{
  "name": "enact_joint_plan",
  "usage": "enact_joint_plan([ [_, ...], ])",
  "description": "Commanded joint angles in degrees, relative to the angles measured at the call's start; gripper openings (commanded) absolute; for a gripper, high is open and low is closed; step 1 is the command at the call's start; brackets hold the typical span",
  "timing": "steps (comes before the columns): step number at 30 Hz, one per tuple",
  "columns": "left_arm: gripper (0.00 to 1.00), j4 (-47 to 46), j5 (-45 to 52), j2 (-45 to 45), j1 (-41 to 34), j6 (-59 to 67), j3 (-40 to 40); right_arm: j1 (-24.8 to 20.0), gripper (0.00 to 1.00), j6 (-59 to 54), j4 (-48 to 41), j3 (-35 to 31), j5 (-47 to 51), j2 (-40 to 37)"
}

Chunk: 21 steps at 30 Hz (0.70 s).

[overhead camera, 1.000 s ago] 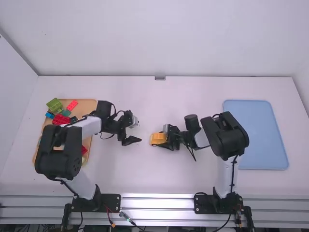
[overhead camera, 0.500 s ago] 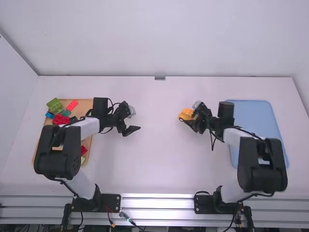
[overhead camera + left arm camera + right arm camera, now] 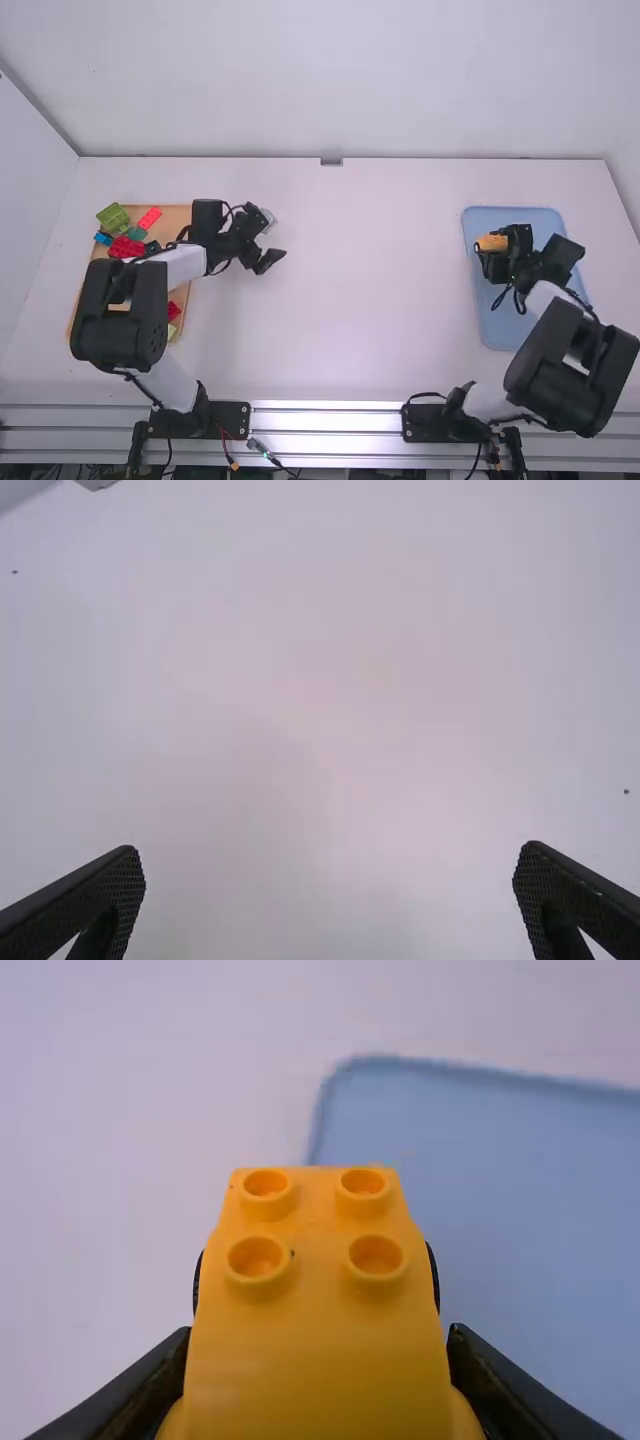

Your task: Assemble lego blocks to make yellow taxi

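While my right gripper [image 3: 320,1345] is clamping the yellow block build [image 3: 490,243] over the blue tray [image 3: 505,322], near its far left corner, and my left gripper [image 3: 330,858] is hanging spread, I am risking tipping or splitting by releasing too high.

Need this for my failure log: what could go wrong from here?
The yellow block build sits near the blue tray's edge; if released there, it might catch the rim and tip. The right gripper pinches it by its sides, so it could slip or twist, and a hard set-down might loosen its pieces.
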Motion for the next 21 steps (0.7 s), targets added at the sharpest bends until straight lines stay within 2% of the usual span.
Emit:
enact_joint_plan([
  [1,0.99,0.48,-0.94,-0.15,0.11,-1.11,-0.50,-1.44,0.45,4.07,1.55,0.83,4.35,3.96],
  [5,0.99,1.38,-0.94,-0.15,0.09,-1.11,-0.50,-2.32,0.46,4.33,2.91,0.85,6.49,7.23],
  [7,0.99,1.51,-0.94,-0.15,-0.31,-1.18,-0.48,-2.25,0.50,4.28,3.13,0.94,7.08,8.15],
  [9,0.99,1.42,-0.92,-0.15,-0.55,-1.16,-0.48,-2.36,0.67,4.31,3.02,0.94,8.76,8.24],
  [11,0.99,1.29,-0.94,-0.15,-0.55,-1.20,-0.48,-2.36,0.79,4.37,3.17,0.94,9.84,8.22],
  [13,0.99,1.70,-1.16,-0.15,-0.55,-3.10,-0.48,-2.03,0.99,6.23,3.30,0.94,11.30,7.87],
  [18,0.99,2.16,-1.16,-0.15,-0.55,-4.09,-0.48,-0.63,0.99,7.28,1.64,0.94,14.49,5.03],
  [21,0.99,2.93,-1.66,-0.15,-0.55,-7.08,-0.48,1.11,0.99,8.44,-0.37,0.94,17.33,0.70],
])
